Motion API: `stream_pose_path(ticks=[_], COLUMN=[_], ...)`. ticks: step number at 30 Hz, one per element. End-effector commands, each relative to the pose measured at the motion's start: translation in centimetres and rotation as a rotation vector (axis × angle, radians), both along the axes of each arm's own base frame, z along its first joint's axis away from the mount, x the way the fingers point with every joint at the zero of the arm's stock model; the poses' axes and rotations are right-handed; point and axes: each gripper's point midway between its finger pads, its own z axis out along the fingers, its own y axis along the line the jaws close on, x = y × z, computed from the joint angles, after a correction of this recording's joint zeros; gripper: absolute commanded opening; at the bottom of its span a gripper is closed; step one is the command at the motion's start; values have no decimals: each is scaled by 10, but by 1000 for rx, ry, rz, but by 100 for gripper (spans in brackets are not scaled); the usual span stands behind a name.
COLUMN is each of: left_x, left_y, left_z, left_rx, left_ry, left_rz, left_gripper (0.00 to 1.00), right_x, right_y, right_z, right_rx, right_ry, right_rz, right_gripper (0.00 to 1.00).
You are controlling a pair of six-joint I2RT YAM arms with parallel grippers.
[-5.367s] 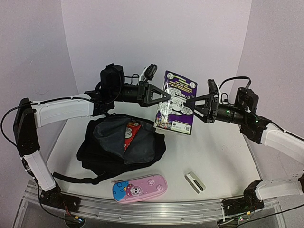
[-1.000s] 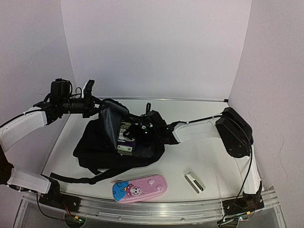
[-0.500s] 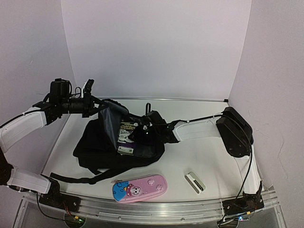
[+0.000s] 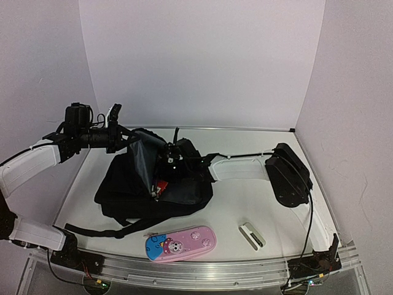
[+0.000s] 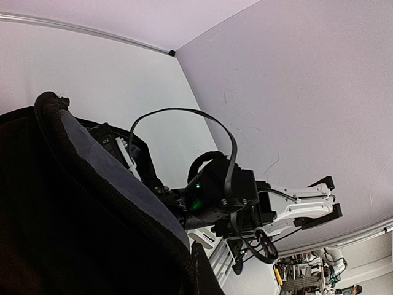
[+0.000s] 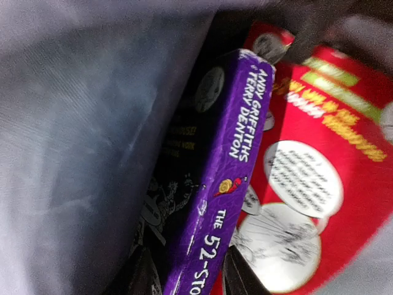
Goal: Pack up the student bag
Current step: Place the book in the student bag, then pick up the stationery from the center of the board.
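The black student bag [image 4: 123, 190] lies at the table's left-centre with its mouth open. My left gripper [image 4: 130, 140] is shut on the bag's top flap and holds it up. In the left wrist view the bag's fabric [image 5: 73, 209] fills the lower left. My right gripper [image 4: 167, 165] is inside the bag's mouth. In the right wrist view it [image 6: 187, 278] is opening around the spine of a purple book [image 6: 230, 160], between the grey lining [image 6: 80, 123] and a red book [image 6: 307, 184]. A bit of the red book [image 4: 161, 184] shows from above.
A pink-and-blue pencil case [image 4: 181, 243] lies at the front, below the bag. A small white object [image 4: 252, 235] lies to its right. A black strap [image 4: 98, 230] trails from the bag toward the front left. The right arm [image 4: 245, 167] stretches across the table's middle.
My right gripper has pushed the purple book further left and deeper into the bag, so the book no longer shows from above. My left gripper keeps holding the flap up.
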Motion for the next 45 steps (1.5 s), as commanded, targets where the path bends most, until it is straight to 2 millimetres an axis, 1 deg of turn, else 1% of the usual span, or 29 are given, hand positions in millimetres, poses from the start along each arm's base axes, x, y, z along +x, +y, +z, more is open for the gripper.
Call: stream_pose_path(ticks=[1,4,6,8,9,10,12,14,16,19,20,23,27,29,32,34,37,39,41,45], left_x=[1,2,4,8,9,10,12,12,12,10,10,10,10,10,10,11,12,13,13,12], left_y=[0,1,3,7,9,12,18,23,26,29,30,34,37,37,37,36,35,35,35,34], left_z=[17,15,14,8,5,1,-5,-10,-13,-17,-17,-21,-23,-25,-27,-29,-32,-33,-33,-34], left_rx=[-30,-22,-14,6,17,26,40,46,51,62,65,77,82,81,79,79,78,77,76,75], left_ry=[-73,-72,-68,-56,-48,-38,-24,-13,-6,3,3,12,18,26,32,39,48,51,53,56], left_rz=[-8,6,24,53,69,85,111,132,144,156,161,173,189,192,190,186,181,179,178,173], left_gripper=[0,0,0,0,0,0,0,0,0,0,0,0,0,0,0,0,0,0,0,0], right_x=[-7,-6,-7,-9,-10,-12,-20,-29,-45,-74,-83,-114,-150,-163,-182,-190,-201,-207,-208,-210], right_y=[22,17,10,-3,-11,-21,-46,-71,-98,-132,-139,-164,-191,-202,-212,-216,-214,-211,-210,-205], right_z=[24,39,57,83,97,97,117,125,132,121,121,104,67,51,32,20,2,-9,-19,-30], right_rx=[73,73,72,69,63,35,6,-32,-57,-84,-77,-79,-97,-100,-99,-93,-91,-99,-109,-97], right_ry=[-50,-83,-115,-157,-181,-192,-228,-246,-247,-208,-196,-134,-14,47,119,152,207,233,250,283], right_rz=[69,57,50,30,18,9,-13,-32,-31,0,18,75,127,121,135,143,172,188,189,185], right_gripper=[37,42,49,57,62,66,74,82,85,86,86,86,82,81,78,77,71,67,65,62])
